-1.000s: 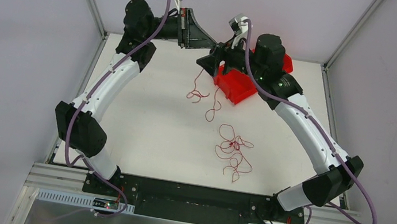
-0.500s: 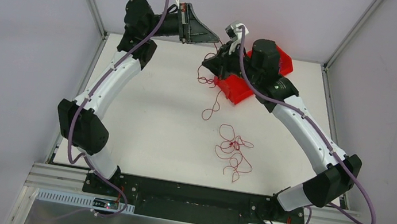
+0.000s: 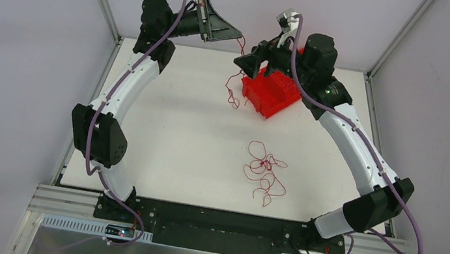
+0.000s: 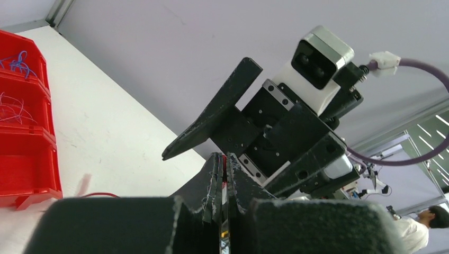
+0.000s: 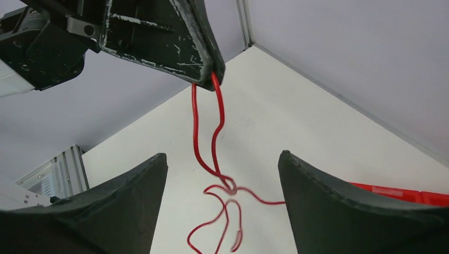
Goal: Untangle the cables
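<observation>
**White table [image 3: 169, 133], one red cable [image 3: 235, 87] lifted clear**

Left gripper [image 3: 239, 37], pinched shut on the red cable, holds it high so it dangles free of the tangle [image 3: 263, 173] lying mid-table. Right gripper [image 3: 252, 56], spread wide and empty, hovers beside the red bin [image 3: 274, 95]. Only its wrist view shows the loops crossing below the pinch.

No writing, label, brand or number can be read anywhere, neither on the red bins [image 3: 271, 93] nor the desk [image 3: 174, 140].
</observation>
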Motion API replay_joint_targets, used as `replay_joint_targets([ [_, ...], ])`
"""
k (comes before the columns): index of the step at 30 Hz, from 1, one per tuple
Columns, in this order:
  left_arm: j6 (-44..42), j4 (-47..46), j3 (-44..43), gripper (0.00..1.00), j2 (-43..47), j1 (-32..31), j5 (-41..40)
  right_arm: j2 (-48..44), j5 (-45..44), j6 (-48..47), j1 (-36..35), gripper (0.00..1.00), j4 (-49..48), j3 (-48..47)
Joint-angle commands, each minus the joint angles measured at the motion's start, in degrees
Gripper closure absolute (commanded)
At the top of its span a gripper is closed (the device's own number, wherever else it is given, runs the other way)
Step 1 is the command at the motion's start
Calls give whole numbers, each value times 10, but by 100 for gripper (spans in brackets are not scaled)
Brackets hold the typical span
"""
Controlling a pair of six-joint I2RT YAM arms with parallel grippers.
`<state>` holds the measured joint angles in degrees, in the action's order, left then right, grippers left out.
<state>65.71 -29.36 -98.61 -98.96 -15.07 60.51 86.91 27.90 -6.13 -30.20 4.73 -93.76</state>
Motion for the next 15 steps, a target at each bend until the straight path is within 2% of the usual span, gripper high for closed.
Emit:
replay_joint_targets([
  [1, 15, -17, -34, 100, 14, -6, -43, -6, -44, -6, -23, 18, -89, 9],
  [5, 15, 22, -29, 100, 28, -7, -86, -7, -131, -51, -63, 14, -148, 40],
  [9, 13, 50, -28, 100, 41, -7, -113, 9, -197, -82, -85, 17, -185, 42],
  [12, 13, 50, -29, 100, 46, -7, -110, 15, -200, -91, -86, 29, -192, 34],
  [13, 11, 49, -28, 100, 48, -7, -109, 15, -199, -93, -85, 36, -193, 36],
  [15, 11, 46, -24, 100, 51, -7, -107, 9, -193, -92, -83, 58, -193, 41],
])
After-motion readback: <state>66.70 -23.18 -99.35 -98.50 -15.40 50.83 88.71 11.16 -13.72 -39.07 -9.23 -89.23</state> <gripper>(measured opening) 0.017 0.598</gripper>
